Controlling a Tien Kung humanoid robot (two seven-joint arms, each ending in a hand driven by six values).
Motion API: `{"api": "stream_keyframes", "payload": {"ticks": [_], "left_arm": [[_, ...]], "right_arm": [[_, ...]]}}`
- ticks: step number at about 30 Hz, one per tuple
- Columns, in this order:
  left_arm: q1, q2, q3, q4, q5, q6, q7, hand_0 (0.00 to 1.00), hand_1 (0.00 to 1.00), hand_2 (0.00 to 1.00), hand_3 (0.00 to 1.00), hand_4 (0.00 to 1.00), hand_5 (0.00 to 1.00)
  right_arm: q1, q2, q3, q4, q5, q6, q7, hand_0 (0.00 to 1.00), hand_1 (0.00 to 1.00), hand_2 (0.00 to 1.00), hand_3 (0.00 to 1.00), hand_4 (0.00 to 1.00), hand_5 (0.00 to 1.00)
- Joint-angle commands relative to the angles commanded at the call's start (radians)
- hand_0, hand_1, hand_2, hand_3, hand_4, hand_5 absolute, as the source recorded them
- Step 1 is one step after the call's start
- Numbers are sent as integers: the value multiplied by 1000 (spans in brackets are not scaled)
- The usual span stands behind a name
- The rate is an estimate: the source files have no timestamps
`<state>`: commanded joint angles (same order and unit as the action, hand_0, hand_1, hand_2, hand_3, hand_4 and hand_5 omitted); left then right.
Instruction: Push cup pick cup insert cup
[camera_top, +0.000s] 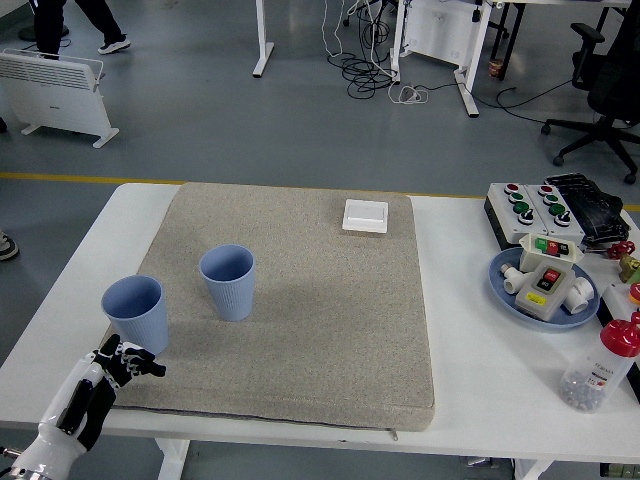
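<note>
Two blue ribbed cups stand upright on a grey mat (300, 300). One cup (136, 314) is at the mat's left edge, the other cup (228, 282) is a little right and further back. My left hand (125, 362) comes in from the lower left, fingers spread and holding nothing, just in front of and below the left cup, apart from it. The right hand is out of view.
A white switch plate (365, 215) lies at the mat's far edge. At the right are a button box (535, 205), a blue plate (510, 290) with switch parts, and a red-capped bottle (600, 368). The table's near edge is close under my hand.
</note>
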<state>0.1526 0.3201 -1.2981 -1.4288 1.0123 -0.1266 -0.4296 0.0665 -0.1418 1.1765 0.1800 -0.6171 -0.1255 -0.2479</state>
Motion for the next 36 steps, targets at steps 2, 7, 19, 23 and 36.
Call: {"api": "stream_keyframes", "payload": {"ticks": [2,7,19,23,36], "left_arm": [[-14,-1,0,14,11,0,25,582,489,473,450,636,998],[-31,9,-2,40,27,2,46,599,496,477,456,638,998],[-84,26,10,100,84,3,67,630,504,480,459,637,998],[-104,34,14,116,90,3,70,639,504,481,462,636,998],[-137,58,24,179,125,-4,69,654,506,483,464,638,998]], "right_arm": [[-1,0,-1,0,0,0,0,724,646,647,578,127,471],[-2,0,-1,0,5,0,0,724,646,647,578,127,473],[-6,3,2,0,0,-1,-2,724,646,647,577,127,473],[-7,4,1,0,0,-1,-2,724,646,647,578,127,472],[-6,7,3,0,3,-2,0,724,646,648,577,127,472]]}}
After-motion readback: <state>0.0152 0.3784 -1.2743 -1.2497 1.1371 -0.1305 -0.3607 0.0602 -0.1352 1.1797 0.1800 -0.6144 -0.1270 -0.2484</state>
